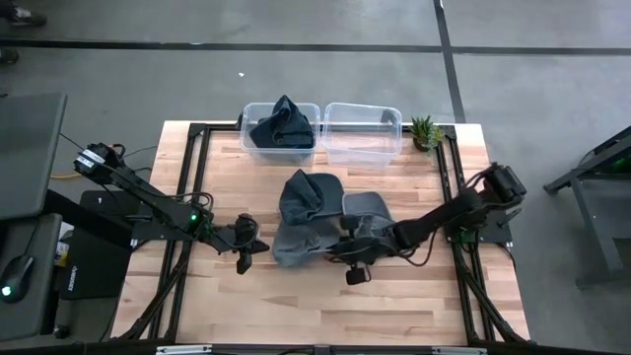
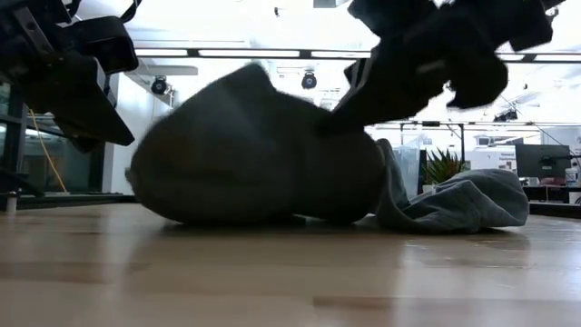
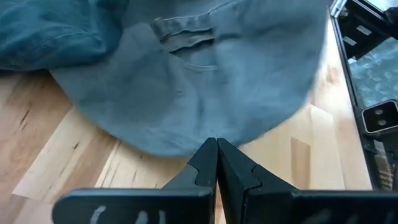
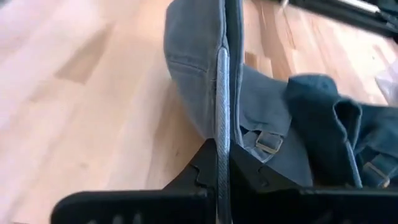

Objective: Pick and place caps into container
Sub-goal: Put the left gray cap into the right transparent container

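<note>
A grey cap lies mid-table with my right gripper shut on it. A dark slate-blue cap lies just beyond it, partly on it. Another grey cap lies to their right. A further dark cap sits in the left clear bin; the right clear bin stands beside it. My left gripper is shut just left of the grey cap. Its tips reach the cap's edge; whether they touch it, I cannot tell. My right gripper pinches the grey cap's brim between its two fingers, and the brim stands on edge in the hold. The fingers come from the table's right, slanting down. The cap bulges up below the gripper, its underside on the table.
A small potted plant stands at the far right corner beside the bins. Black frame rails run along the table's edges. Bare wood stretches along the near side.
</note>
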`<state>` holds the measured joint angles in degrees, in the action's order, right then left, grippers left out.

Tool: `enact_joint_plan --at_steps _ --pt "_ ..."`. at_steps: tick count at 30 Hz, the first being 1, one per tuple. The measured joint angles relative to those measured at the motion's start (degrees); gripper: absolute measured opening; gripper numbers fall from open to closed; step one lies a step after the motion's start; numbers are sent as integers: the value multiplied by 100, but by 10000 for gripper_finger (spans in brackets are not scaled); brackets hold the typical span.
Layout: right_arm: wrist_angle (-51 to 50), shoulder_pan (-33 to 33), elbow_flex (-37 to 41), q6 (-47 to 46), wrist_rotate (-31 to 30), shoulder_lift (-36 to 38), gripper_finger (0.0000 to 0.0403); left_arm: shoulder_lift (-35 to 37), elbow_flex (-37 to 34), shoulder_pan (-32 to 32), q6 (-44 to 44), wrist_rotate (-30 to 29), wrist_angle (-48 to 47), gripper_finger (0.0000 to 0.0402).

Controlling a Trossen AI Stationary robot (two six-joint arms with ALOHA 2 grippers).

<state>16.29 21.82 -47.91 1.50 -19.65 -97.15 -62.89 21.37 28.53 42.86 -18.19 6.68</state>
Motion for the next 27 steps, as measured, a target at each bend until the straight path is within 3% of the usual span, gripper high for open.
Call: enact_joint_plan --at_steps 5,12,17,21,27 --pt "-185 238 5 -18 -24 501 6 2 0 0 -3 67 50 1" --pt "-362 542 5 358 -804 1310 6 2 0 -2 -7 5 55 1" --pt "-356 616 5 926 -1674 1808 6 2 0 -1 -8 -17 96 1" --pt "-213 580 -1 1493 -2793 2072 6 2 0 0 -8 -21 98 1" --pt "-130 144 -4 2183 -3908 2368 6 2 0 -1 -10 -44 100 1"
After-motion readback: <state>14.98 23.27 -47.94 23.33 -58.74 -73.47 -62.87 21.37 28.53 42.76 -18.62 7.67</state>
